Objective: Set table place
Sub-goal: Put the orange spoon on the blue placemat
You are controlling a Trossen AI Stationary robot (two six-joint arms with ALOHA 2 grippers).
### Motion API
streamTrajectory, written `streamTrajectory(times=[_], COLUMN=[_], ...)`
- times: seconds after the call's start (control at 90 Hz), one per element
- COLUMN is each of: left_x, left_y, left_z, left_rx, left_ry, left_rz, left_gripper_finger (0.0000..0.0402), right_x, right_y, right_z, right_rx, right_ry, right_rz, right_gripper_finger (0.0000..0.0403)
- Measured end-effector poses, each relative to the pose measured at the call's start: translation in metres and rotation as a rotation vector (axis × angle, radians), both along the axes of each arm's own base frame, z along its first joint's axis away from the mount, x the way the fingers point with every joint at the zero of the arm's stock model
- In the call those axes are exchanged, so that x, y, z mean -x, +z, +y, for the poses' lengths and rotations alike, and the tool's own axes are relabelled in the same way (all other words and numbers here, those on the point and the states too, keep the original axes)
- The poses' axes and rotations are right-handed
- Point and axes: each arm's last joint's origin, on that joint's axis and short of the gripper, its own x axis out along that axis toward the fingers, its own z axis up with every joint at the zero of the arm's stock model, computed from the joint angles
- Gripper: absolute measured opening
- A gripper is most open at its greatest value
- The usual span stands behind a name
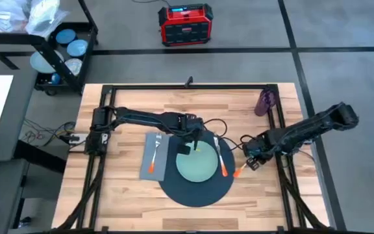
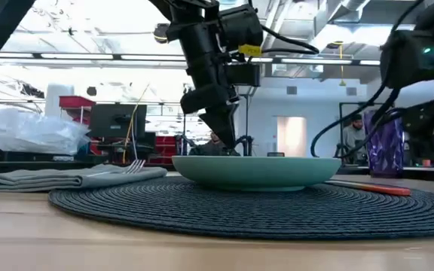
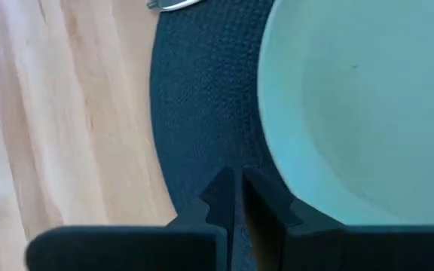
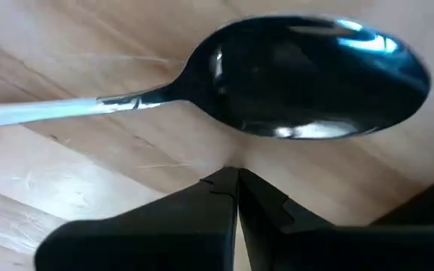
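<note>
Just one plate, one spoon.

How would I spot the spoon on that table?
Find the dark round mat mid-table with its pale green plate. The spoon lies just off the mat's right edge on bare wood, below the right gripper; the knife lies on the mat.

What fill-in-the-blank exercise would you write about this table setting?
1. The pale green plate lies on the dark round ____.
2. The fork rests on the grey ____.
3. The right claw points at the bowl of a ____ lying on the table.

Missing words: mat; napkin; spoon.
</note>
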Motion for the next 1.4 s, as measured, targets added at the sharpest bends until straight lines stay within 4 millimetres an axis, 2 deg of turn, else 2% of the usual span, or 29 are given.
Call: streamTrajectory(times=[0.389, 0.589, 0.767, 1.022, 1.122, 1.4], left_x=[-0.002, -0.003, -0.003, -0.002, -0.002, -0.004], left_y=[0.001, 0.001, 0.001, 0.001, 0.001, 0.002], left_z=[0.0, 0.001, 0.001, 0.0, 0.001, 0.001], left_rx=[-0.004, -0.006, -0.006, -0.003, -0.004, -0.025], left_ry=[-0.007, -0.007, -0.007, -0.002, -0.004, -0.048], left_rz=[-0.017, -0.029, -0.033, -0.026, -0.027, -0.036], left_gripper_finger=[0.0011, 0.0011, 0.0011, 0.0011, 0.0011, 0.0011], right_x=[-0.008, -0.027, -0.04, -0.036, -0.039, -0.044], right_y=[0.003, 0.014, 0.019, 0.018, 0.019, 0.023], right_z=[-0.026, -0.041, -0.05, -0.047, -0.043, -0.047], right_rx=[0.025, 0.203, 0.211, 0.199, 0.12, 0.039], right_ry=[0.029, 0.059, 0.049, 0.12, 0.141, 0.15], right_rz=[-0.065, -0.197, -0.334, -0.297, -0.336, -0.403], right_gripper_finger=[0.0, 0.0, 0.0, 0.0, 0.0005, 0.0064])
